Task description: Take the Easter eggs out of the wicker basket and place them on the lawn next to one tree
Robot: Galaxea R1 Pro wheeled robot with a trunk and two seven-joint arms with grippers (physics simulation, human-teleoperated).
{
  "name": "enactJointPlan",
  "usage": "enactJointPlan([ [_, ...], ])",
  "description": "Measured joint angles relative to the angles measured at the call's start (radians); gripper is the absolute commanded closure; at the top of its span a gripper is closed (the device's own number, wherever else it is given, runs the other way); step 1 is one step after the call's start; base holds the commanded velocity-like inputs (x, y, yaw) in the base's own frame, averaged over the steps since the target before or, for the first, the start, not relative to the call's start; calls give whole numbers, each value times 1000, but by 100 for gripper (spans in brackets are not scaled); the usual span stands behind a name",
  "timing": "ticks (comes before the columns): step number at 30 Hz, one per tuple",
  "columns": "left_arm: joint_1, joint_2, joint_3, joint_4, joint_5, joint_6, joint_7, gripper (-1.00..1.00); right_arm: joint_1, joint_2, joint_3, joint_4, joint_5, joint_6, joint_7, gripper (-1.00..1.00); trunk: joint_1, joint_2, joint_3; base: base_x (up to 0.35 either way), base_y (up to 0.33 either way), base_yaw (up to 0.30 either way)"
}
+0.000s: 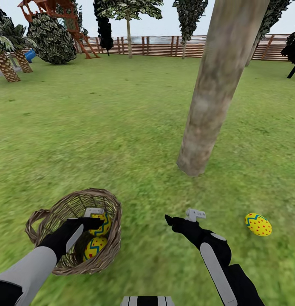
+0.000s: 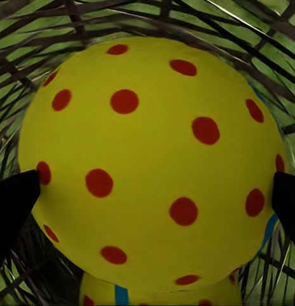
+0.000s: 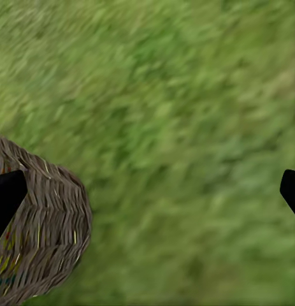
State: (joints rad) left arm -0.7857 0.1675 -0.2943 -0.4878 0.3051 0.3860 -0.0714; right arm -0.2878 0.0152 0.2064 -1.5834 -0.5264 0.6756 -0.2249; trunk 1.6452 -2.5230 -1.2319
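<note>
Reaching into the small round brown wicker basket (image 1: 75,231) on the green lawn (image 1: 122,136), our left end effector (image 1: 93,217) sits right over the upper yellow egg w/ red dots and blue zigzags (image 1: 101,224); in the left wrist view that egg (image 2: 153,159) lies straight ahead betw. both black fingertips (image 2: 13,204), jaws wide around it, grip not confirmed. A 2nd egg (image 1: 95,247) lies below it. The 3rd egg (image 1: 258,224) rests on grass near the thick grey-tan tree trunk (image 1: 219,85). Right end effector (image 1: 181,217) hangs wide, empty.

Three Easter eggs (two (image 1: 101,224) (image 1: 95,247) in one wicker basket (image 1: 106,199), one (image 1: 258,225) on grass), one near tree (image 1: 219,85).
</note>
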Motion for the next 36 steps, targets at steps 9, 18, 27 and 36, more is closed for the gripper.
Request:
enactJointPlan([
  [9, -1, 0, -3, 3, -1, 36, 1, 100, 0, 2, 1, 0, 0, 1, 0, -100, -1, 0, 4, 0, 0, 0],
  [18, -1, 0, -6, 2, -1, 64, 1, 100, 0, 2, 2, 0, 0, 1, 0, -100, -3, 2, 27, 0, 0, 0],
  [27, -2, 0, -9, 3, -1, 79, 1, 100, 0, 2, 3, 0, 0, 1, 0, -100, -6, 3, 54, 0, 0, 0],
  [36, -2, 0, -10, 3, -1, 102, 1, 100, 0, 2, 3, 0, 0, 1, 0, -100, -7, 4, 62, 0, 0, 0],
])
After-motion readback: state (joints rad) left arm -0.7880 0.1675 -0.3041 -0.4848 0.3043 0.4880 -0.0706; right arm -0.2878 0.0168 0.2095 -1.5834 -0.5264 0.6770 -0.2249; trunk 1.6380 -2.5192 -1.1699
